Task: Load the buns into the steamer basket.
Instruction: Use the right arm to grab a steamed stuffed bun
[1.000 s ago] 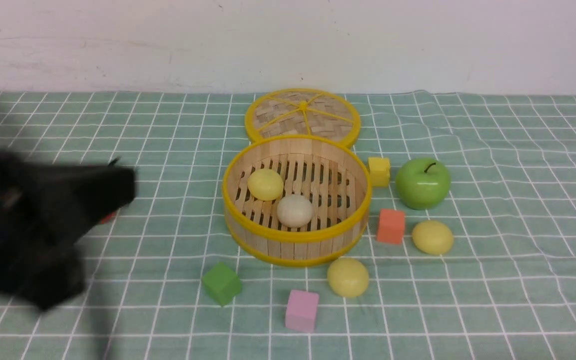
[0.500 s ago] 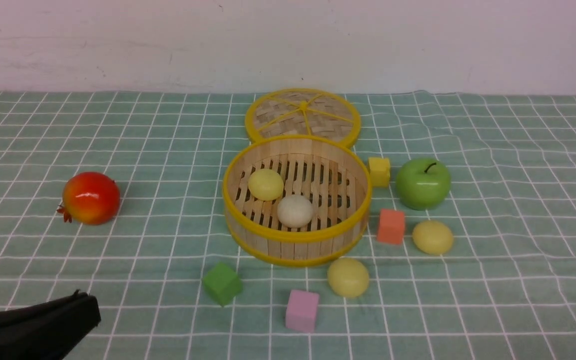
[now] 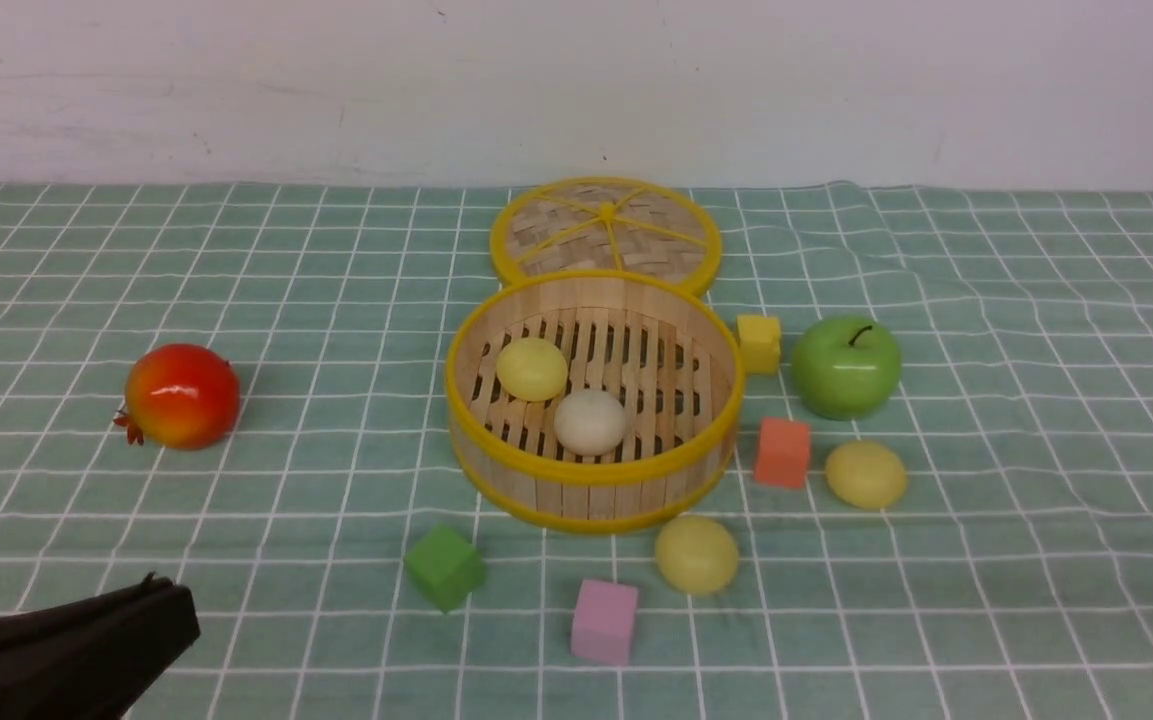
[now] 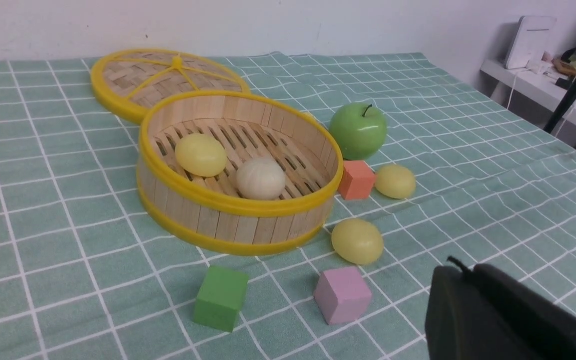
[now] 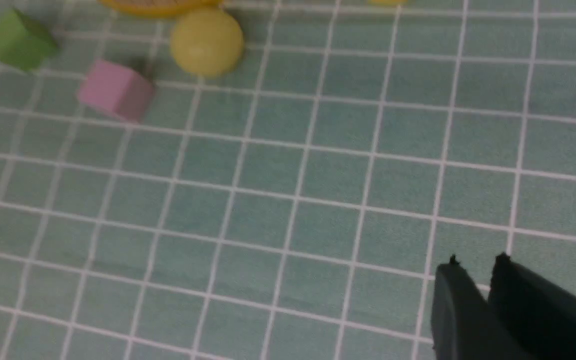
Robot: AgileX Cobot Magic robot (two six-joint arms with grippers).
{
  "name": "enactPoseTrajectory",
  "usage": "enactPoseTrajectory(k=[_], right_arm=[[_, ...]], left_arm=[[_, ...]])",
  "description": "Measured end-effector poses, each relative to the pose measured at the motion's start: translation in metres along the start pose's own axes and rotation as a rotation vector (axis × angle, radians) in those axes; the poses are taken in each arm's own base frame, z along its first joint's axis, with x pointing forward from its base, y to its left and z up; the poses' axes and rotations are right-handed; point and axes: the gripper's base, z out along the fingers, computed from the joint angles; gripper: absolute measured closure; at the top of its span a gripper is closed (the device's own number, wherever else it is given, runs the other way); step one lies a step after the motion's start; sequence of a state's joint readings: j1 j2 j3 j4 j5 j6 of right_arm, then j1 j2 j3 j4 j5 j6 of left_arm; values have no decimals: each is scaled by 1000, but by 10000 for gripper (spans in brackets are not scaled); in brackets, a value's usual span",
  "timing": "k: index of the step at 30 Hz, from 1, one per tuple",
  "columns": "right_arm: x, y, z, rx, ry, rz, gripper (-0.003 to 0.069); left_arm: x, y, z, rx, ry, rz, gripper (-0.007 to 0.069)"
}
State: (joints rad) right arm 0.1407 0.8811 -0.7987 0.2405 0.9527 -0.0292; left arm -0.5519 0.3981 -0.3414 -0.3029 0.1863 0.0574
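Two buns [image 3: 531,368] are in the steamer basket [image 3: 591,500]; two wait outside. Next, the right end effector [image 5: 475,262], fingers [image 5: 455,300] nearly together and holding nothing, should open and reach the yellow bun [image 5: 207,42] ahead-left of it. The left end effector [image 3: 161,615] looks closed, empty.

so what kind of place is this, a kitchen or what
Probably a robot test bench, not a kitchen: a green checked cloth against a bare white wall, toy props like a pink foam cube and green apple near a round bamboo steamer basket, plus a cluttered side shelf.
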Motion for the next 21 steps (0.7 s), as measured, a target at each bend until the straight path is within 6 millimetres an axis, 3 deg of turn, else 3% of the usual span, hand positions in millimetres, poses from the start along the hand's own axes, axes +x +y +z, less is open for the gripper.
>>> enactPoseTrajectory(k=[4, 8, 9, 10, 15, 19, 21], right_arm=[[-42, 18, 40, -18, 193, -101, 620], [-72, 65, 81, -74, 271, -264, 635], [-73, 67, 86, -73, 282, -271, 635], [-83, 88, 100, -90, 290, -318, 631], [-99, 122, 155, -96, 356, -340, 593], [-99, 132, 209, -78, 443, -343, 529], [-99, 135, 226, -72, 473, -346, 486]], left_arm=[[0, 0, 0, 0, 0, 1, 601], [0, 0, 0, 0, 0, 1, 596], [0, 0, 0, 0, 0, 1, 596], [0, 0, 0, 0, 0, 1, 596], [0, 0, 0, 0, -1, 1, 596], [0, 0, 0, 0, -1, 1, 596], [0, 0, 0, 0, -1, 2, 595]])
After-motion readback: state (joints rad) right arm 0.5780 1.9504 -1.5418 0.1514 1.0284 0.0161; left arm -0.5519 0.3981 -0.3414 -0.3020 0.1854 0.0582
